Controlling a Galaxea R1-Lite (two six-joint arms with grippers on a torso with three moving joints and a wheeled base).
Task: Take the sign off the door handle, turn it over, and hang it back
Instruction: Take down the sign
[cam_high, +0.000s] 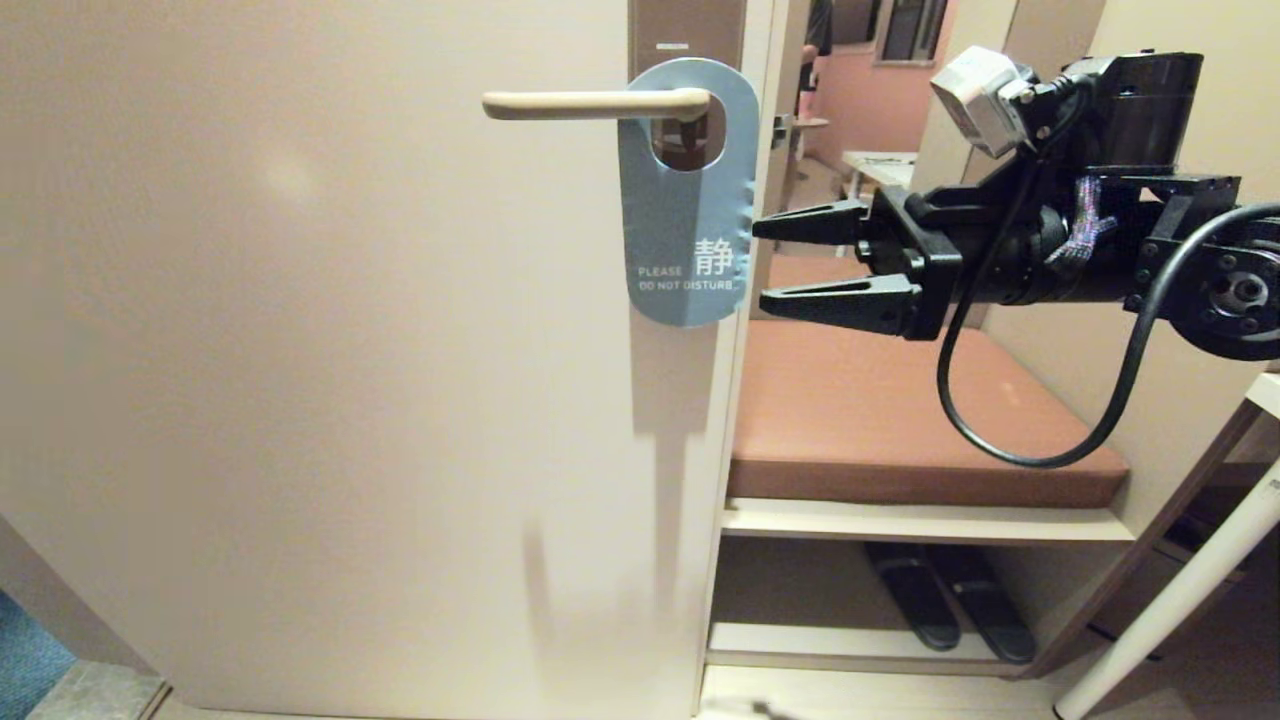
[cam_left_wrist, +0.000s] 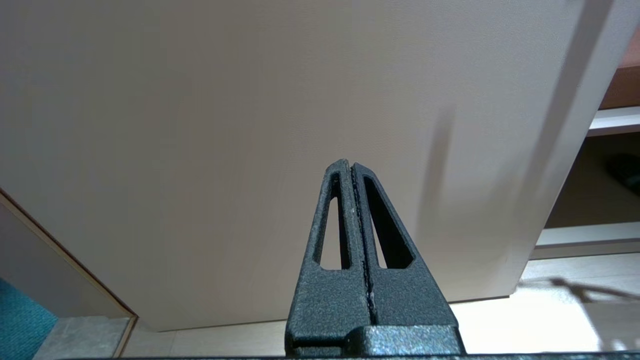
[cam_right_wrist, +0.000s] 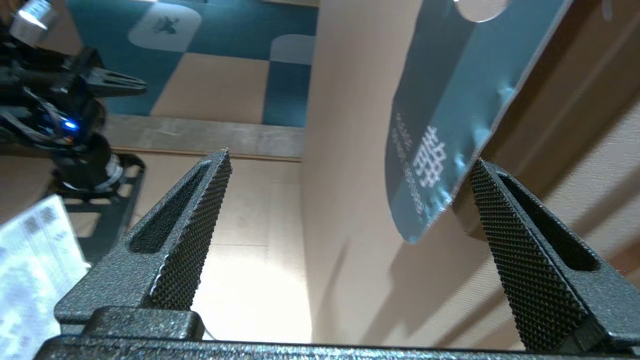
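Observation:
The sign (cam_high: 686, 215) hangs by its oval hole on the door handle (cam_high: 595, 104), blue "PLEASE DO NOT DISTURB" side facing out, its right edge dented. My right gripper (cam_high: 762, 263) is open just right of the sign's lower edge, pointing left, with nothing between its fingers. In the right wrist view the sign (cam_right_wrist: 445, 115) hangs ahead of that open gripper (cam_right_wrist: 350, 162), its edge close beside one fingertip (cam_right_wrist: 480, 172). My left gripper (cam_left_wrist: 349, 166) is shut and empty, low down, facing the door's lower part.
The cream door (cam_high: 320, 380) fills the left of the head view. Right of its edge stands a bench with a brown cushion (cam_high: 900, 420), with dark slippers (cam_high: 950, 600) on the shelf below. A white table leg (cam_high: 1180, 600) slants at the far right.

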